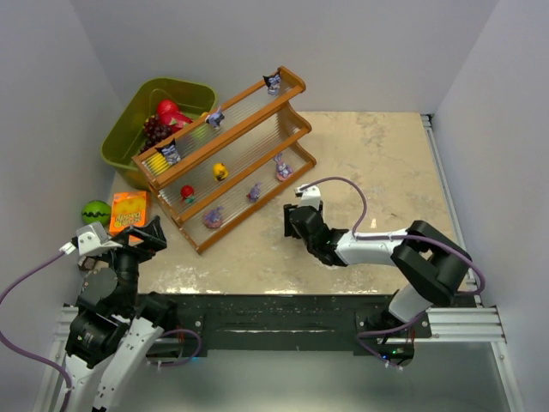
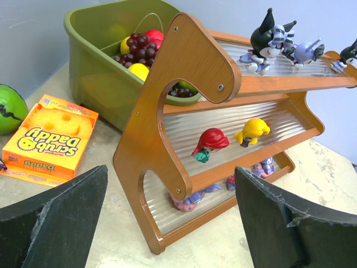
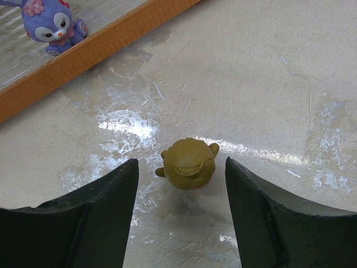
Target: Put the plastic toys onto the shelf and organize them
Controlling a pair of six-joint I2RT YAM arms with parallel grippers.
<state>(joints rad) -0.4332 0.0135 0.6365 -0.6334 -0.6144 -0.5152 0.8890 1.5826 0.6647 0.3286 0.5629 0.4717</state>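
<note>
Bin: olive-green rectangular plastic bin (image 2: pixel 95 72), ahead of the left fingers (image 2: pixel 56 223), beyond the box.
Fruit: dark purple grape bunch (image 2: pixel 136 46), round red fruit (image 2: pixel 155 37) and yellow fruit (image 2: pixel 139 71), inside the bin.
Box: orange cardboard "Scrub Daddy" sponge box (image 2: pixel 50 139), flat, just ahead of the left fingers, beside the bin.
Ball: green striped round ball (image 2: pixel 8 109), left of the box.
Table: beige marbled tabletop (image 3: pixel 268 84), under the right fingers (image 3: pixel 83 218).

We note: shelf (image 2: pixel 167 111) frame orange-brown, tiers clear and ribbed. Round toy (image 3: pixel 188 163) olive. Bunny figurine (image 3: pixel 49 25) purple with a pink flower. Red figurine (image 2: pixel 209 144); yellow figurine (image 2: pixel 252 131). Bin (image 2: pixel 95 67) olive-green, sponge box (image 2: pixel 50 139) orange, ball (image 1: pixel 96 212) green with dark stripes, table (image 3: pixel 279 67) mottled beige.
</note>
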